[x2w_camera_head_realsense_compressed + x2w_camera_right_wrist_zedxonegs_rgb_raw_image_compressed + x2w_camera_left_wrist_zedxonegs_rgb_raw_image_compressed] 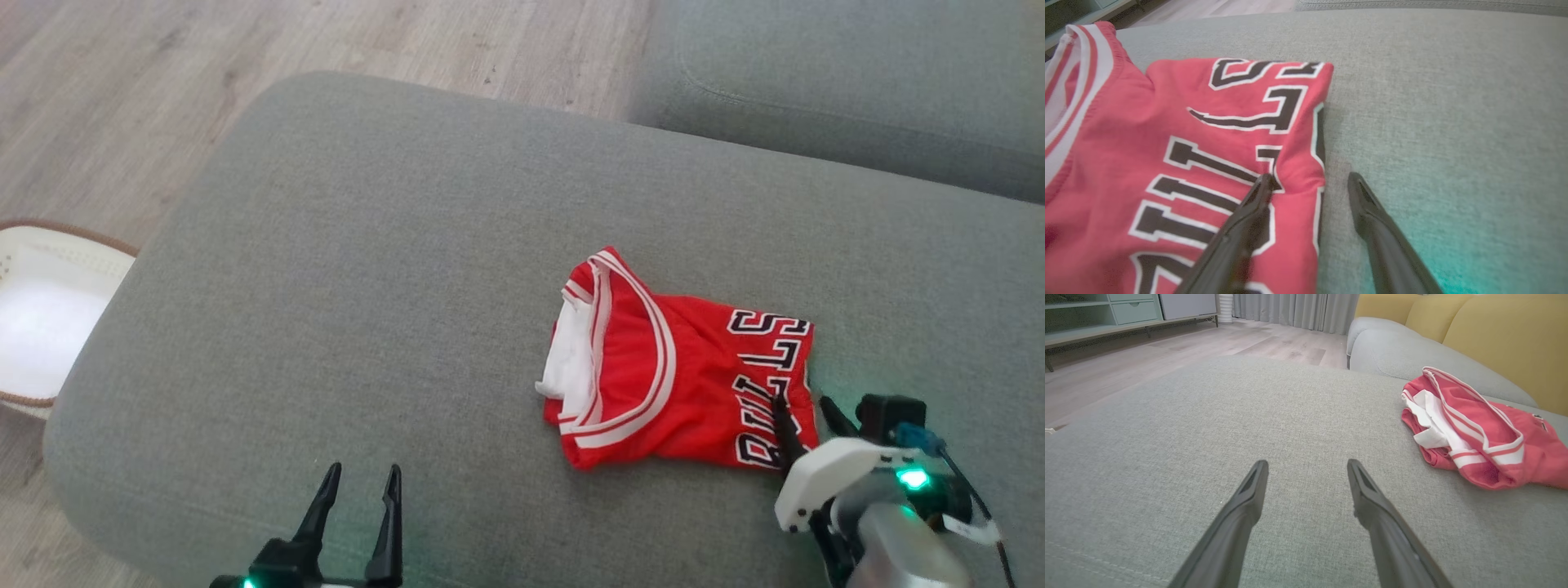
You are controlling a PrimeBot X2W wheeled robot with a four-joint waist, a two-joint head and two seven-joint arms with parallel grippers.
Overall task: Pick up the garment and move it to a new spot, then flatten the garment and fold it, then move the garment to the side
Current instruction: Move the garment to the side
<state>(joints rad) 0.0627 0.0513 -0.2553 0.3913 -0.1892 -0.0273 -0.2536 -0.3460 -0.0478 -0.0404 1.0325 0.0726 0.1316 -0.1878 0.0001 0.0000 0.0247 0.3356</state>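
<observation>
Here, left gripper [365, 467] hovers open; right gripper [800, 402], also open, straddles the edge of the folded jersey [686, 367]: soft, light cloth, likely best pinched here.

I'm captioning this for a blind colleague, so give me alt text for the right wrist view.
A red fabric jersey with black, white-outlined lettering lies on a grey woven sofa cushion. The right gripper straddles the jersey's edge, jaws open: one over the cloth, the other over bare cushion.
</observation>
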